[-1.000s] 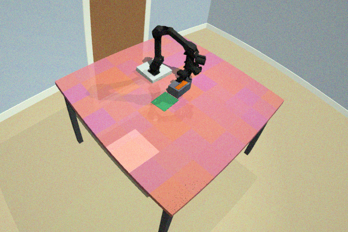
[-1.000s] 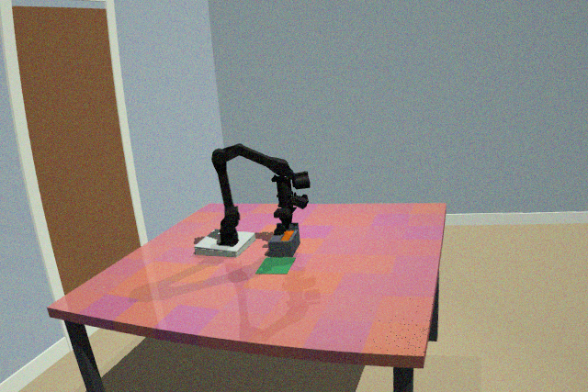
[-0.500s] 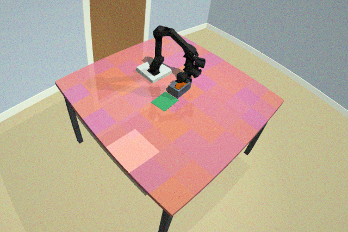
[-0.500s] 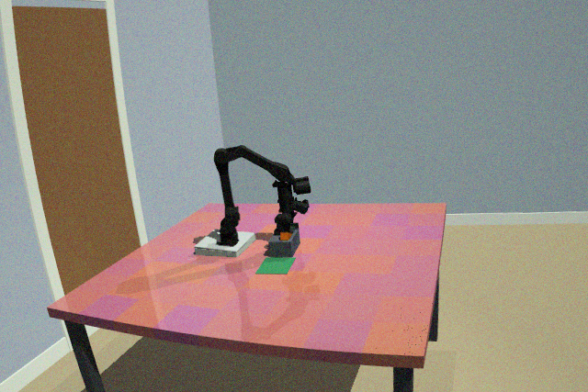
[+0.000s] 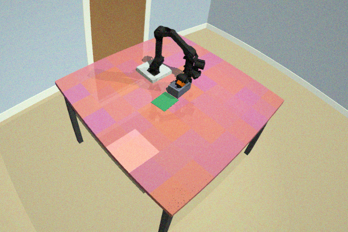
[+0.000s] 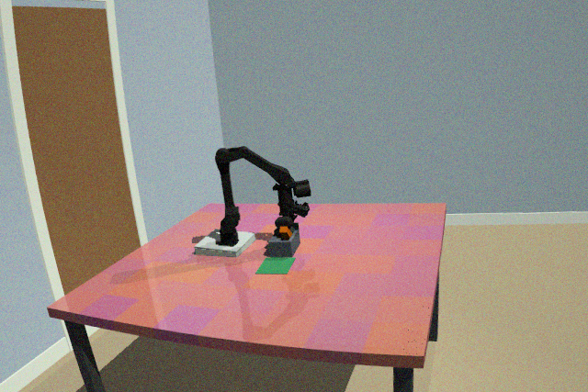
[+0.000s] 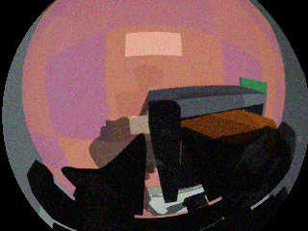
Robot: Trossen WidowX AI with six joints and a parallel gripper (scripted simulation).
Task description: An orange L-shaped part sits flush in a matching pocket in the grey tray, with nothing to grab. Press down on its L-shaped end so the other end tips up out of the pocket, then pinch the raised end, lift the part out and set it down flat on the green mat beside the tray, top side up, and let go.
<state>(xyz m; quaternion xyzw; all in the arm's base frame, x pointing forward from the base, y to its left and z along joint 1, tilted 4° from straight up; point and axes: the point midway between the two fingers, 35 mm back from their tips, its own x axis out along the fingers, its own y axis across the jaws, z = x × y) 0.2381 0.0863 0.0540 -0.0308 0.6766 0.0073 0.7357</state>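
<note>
The orange part (image 5: 180,83) (image 6: 285,230) (image 7: 225,125) is tilted in the grey tray (image 5: 175,92) (image 6: 281,248) (image 7: 202,102), with one end standing up above the pocket. Its other end is hidden behind my gripper. My gripper (image 5: 182,79) (image 6: 283,225) (image 7: 164,134) is partly open and low at the tray's side nearer the robot base, with nothing pinched between its fingers. In the wrist view the right finger overlaps the part; the exact contact is hidden. The green mat (image 5: 164,101) (image 6: 276,265) (image 7: 253,85) lies flat beside the tray and bears nothing.
The arm's white base plate (image 5: 166,73) (image 6: 213,249) (image 7: 179,198) stands behind and to the left of the tray in the top and exterior views. The tray walls rise around the part. A pale square patch (image 5: 133,150) (image 7: 153,44) shows on the patchwork table (image 5: 191,145) (image 6: 360,293).
</note>
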